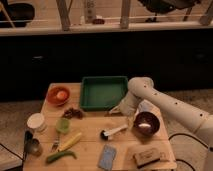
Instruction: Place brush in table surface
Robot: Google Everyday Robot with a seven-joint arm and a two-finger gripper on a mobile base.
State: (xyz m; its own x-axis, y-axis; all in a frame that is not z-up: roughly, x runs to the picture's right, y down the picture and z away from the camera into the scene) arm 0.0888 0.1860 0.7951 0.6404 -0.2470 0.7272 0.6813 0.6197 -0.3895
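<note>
The brush [113, 132], with a white handle and a dark round head, lies flat on the light wooden table surface [95, 125], in front of the green tray [103, 91]. My gripper [120, 108] hangs at the end of the white arm [165, 103], just off the tray's front right corner. It is above and slightly right of the brush and apart from it. Nothing shows in the gripper.
A dark bowl [146, 123] sits right of the brush. An orange bowl [58, 94], white cup [36, 121], small green cup [63, 125], yellow and green vegetables [67, 145], a metal cup [32, 145], a blue sponge [107, 157] and a brown block [148, 156] lie around.
</note>
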